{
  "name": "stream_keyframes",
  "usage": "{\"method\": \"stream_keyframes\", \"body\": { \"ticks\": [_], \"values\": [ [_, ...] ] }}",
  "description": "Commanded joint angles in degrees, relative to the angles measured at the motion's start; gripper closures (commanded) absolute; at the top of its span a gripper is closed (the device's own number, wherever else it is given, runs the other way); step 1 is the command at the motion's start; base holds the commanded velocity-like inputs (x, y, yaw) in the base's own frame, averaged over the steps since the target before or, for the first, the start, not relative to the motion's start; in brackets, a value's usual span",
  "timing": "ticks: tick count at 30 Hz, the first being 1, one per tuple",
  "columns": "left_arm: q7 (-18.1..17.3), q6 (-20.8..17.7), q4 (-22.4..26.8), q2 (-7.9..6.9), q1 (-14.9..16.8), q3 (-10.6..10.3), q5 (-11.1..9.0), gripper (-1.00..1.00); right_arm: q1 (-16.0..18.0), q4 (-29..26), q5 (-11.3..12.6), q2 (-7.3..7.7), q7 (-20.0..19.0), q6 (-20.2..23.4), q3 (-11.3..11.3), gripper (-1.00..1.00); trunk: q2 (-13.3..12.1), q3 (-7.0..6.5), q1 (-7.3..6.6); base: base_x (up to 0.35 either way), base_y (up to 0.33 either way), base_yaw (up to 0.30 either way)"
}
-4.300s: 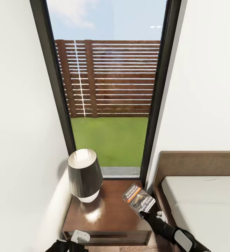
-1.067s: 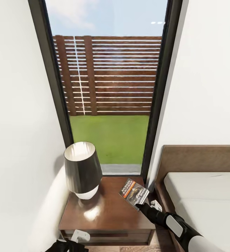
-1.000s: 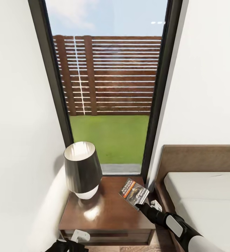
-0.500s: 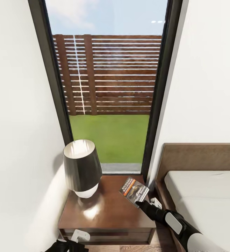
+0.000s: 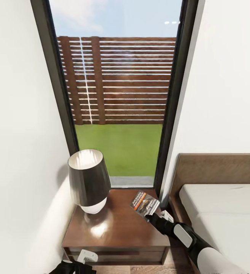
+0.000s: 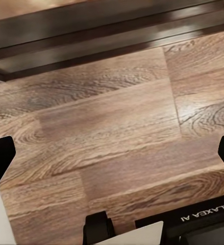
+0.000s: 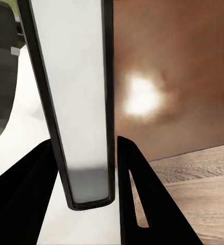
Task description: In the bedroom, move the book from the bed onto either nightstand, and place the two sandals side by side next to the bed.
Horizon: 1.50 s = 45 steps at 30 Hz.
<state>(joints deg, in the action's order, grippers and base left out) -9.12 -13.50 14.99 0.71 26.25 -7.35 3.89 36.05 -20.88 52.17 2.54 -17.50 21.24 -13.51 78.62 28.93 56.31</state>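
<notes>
Right gripper [image 5: 152,216] pinches the book [image 5: 144,203] by one corner above the nightstand [image 5: 117,232]; such a slim hold risks it slipping toward the lamp [image 5: 88,180].

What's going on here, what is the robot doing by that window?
The robot's right end effector is holding the book by one edge, tilted over the right back corner of the nightstand, next to the lamp. In the right wrist view the book sits edge-on between the fingers, so it has not been let go. The bed is just to the right. The left end effector hangs open over the wood floor, holding nothing.
</notes>
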Motion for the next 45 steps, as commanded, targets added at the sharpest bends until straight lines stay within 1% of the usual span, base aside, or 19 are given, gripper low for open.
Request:
{"method": "stream_keyframes", "body": {
  "ticks": [1,13,19,34,37,44,45],
  "values": [
    [-0.19,-0.3,0.13,0.0,0.01,0.02,0.41,-1.0,0.21,-0.05,0.29,-0.05,0.25,0.17,-0.22,1.0,0.45,0.24,0.22,0.0,0.0,0.0],
    [-0.19,-0.3,0.13,0.0,0.03,0.03,0.41,-1.0,1.77,-0.07,0.44,-0.32,1.38,0.2,-0.14,1.0,5.26,2.4,2.86,0.0,0.0,0.0],
    [-0.19,-0.3,0.13,0.0,0.03,0.02,0.41,-1.0,2.81,0.1,0.47,-0.34,1.47,0.2,-0.12,1.0,5.26,2.4,2.86,0.0,0.0,0.0],
    [-0.19,-0.3,0.13,0.0,0.0,-0.03,0.41,-1.0,3.63,0.22,0.48,-0.4,1.58,0.2,-0.12,1.0,11.28,5.09,6.15,0.0,0.0,0.0],
    [-0.19,-0.3,0.13,0.0,0.01,-0.03,0.41,-1.0,3.68,0.22,0.48,-0.41,2.06,0.2,-0.12,1.0,12.48,5.63,6.81,0.0,0.0,0.0],
    [-0.19,-0.27,0.13,0.0,0.0,-0.03,0.41,-1.0,3.75,0.09,0.6,-0.67,6.14,0.2,-0.12,1.0,15.29,6.89,8.35,0.0,0.0,0.0],
    [-0.19,-0.27,0.13,0.0,0.0,-0.03,0.41,-1.0,3.75,0.09,0.6,-0.67,6.14,0.2,-0.12,1.0,15.69,7.07,8.57,0.0,0.0,0.0]
  ]
}}
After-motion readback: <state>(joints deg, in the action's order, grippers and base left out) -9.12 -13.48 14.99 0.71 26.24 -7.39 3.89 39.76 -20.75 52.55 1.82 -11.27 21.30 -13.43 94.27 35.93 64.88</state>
